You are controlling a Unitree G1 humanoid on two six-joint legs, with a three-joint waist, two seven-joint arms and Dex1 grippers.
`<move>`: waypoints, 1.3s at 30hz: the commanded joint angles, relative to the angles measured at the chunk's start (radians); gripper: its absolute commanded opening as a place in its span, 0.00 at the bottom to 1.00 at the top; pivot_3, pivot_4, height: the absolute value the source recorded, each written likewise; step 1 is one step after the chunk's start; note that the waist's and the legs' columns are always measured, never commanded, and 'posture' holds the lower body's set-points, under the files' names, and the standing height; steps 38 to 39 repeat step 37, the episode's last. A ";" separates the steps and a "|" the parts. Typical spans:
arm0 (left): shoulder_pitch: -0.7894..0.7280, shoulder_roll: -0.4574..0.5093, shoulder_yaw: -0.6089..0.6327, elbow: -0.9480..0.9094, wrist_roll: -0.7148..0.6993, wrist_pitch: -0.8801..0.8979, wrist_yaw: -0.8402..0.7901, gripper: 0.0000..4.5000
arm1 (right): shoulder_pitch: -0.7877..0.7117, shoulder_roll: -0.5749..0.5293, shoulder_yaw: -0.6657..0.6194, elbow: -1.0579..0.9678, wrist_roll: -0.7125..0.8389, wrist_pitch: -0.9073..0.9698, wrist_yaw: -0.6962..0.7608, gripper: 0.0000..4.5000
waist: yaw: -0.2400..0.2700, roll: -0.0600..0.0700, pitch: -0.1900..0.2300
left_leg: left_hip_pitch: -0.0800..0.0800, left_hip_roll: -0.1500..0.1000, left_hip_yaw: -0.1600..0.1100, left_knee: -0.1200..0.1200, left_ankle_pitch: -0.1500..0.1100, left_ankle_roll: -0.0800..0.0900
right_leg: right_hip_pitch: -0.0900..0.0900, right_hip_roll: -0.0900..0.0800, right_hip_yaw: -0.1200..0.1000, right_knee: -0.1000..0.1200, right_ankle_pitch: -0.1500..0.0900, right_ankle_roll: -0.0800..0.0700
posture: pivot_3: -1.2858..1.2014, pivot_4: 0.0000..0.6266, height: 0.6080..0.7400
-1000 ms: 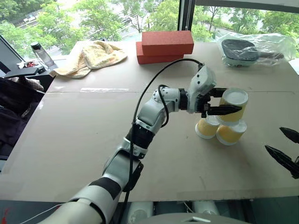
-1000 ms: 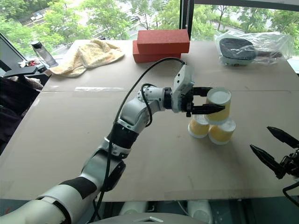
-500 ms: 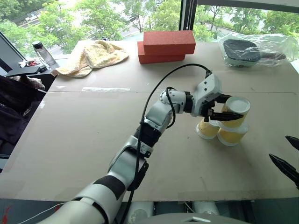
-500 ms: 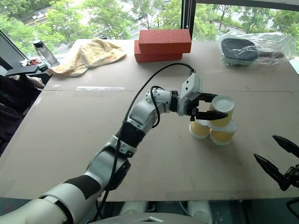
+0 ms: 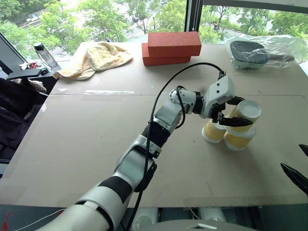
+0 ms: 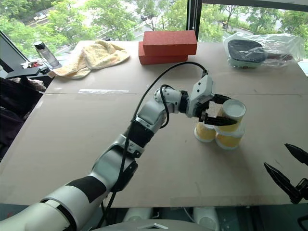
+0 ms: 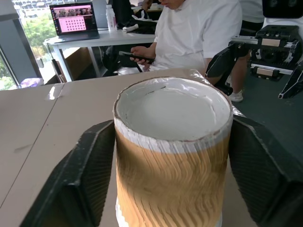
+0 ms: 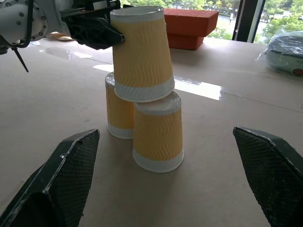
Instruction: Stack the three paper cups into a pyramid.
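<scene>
On the counter (image 5: 96, 144), your top cup (image 8: 140, 54) sat tilted on two base cups (image 8: 157, 132), left fingers (image 7: 90, 170) flanking it; right fingers (image 8: 66, 175) spread wide.

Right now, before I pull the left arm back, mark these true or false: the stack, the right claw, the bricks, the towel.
1. The top cup sits tilted over the two lower cups. True.
2. The right claw is shut on a cup. False: it is open, apart from the cups, holding nothing.
3. All three cups stand mouth up. False: wide rims down, bases up.
4. The red bricks lie beyond the cups, toward the window. True.
5. The towel lies on the bricks. False: it lies beside them.
</scene>
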 commanded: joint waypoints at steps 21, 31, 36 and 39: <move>-0.060 0.368 0.523 -0.530 -0.494 0.447 0.161 0.97 | -0.123 -0.061 0.050 0.133 -0.007 -0.002 0.053 1.00 | -0.003 0.002 0.000 | 0.002 0.001 -0.003 0.000 0.003 -0.004 | 0.000 0.001 0.000 0.002 0.000 0.000 | 0.52 0.24 0.93; 0.880 0.640 0.446 -0.981 -0.246 0.398 0.311 0.97 | -0.349 -0.119 0.172 0.431 -0.163 -0.116 0.122 1.00 | -0.007 -0.001 0.001 | 0.007 0.003 0.001 -0.002 0.003 -0.005 | 0.003 -0.002 0.010 0.002 0.000 0.000 | 0.52 0.24 0.93; 1.108 0.615 0.444 -1.036 -0.169 0.291 0.393 0.97 | -0.417 -0.147 0.213 0.547 -0.199 -0.142 0.172 1.00 | 0.007 0.001 0.001 | 0.008 0.002 0.000 -0.002 0.000 -0.001 | 0.004 -0.003 0.011 0.002 0.000 0.000 | 0.52 0.24 0.93; 1.126 0.600 0.451 -1.022 -0.168 0.272 0.406 0.97 | -0.425 -0.153 0.222 0.564 -0.205 -0.144 0.180 1.00 | 0.007 0.001 0.001 | 0.008 0.002 0.000 -0.002 0.000 0.000 | 0.004 -0.004 0.011 0.002 0.000 0.000 | 0.52 0.24 0.93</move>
